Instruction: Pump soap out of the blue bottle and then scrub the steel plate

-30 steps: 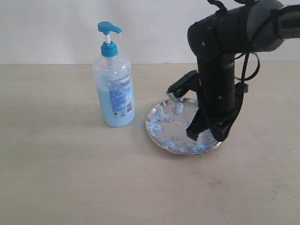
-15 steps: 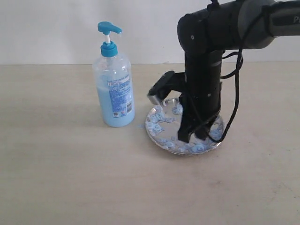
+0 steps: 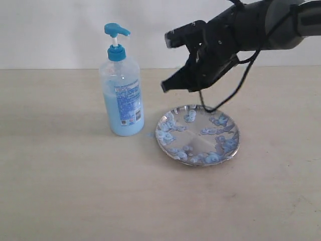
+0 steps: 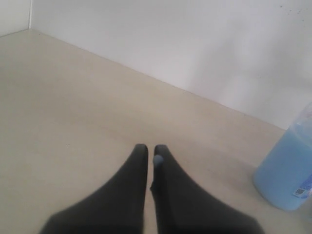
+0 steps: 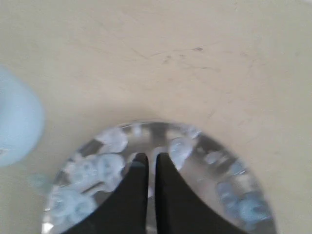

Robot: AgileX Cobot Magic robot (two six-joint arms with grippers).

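Note:
The blue bottle (image 3: 122, 95) stands upright on the table, pump head up, light blue soap (image 3: 111, 114) filling its lower part. Just right of it lies the steel plate (image 3: 198, 124), dotted with pale blue foamy blobs (image 3: 165, 135). My right gripper (image 3: 166, 86) hangs in the air above the plate's far left side, apart from it, fingers shut on nothing. The right wrist view shows that gripper (image 5: 148, 158) over the plate (image 5: 209, 146), with the bottle (image 5: 14, 122) blurred at the edge. My left gripper (image 4: 147, 148) is shut and empty, a small blue smear on one finger (image 4: 158, 159), the bottle (image 4: 287, 175) off to its side.
A pale wooden table (image 3: 60, 175) carries both objects, and a white wall (image 3: 60, 30) rises behind it. A black cable (image 3: 235, 90) loops down from the right arm above the plate. The left arm does not show in the exterior view.
The right arm, which stood down on the plate, slid leftward across it and then lifted up off it. Bottle and plate kept their places.

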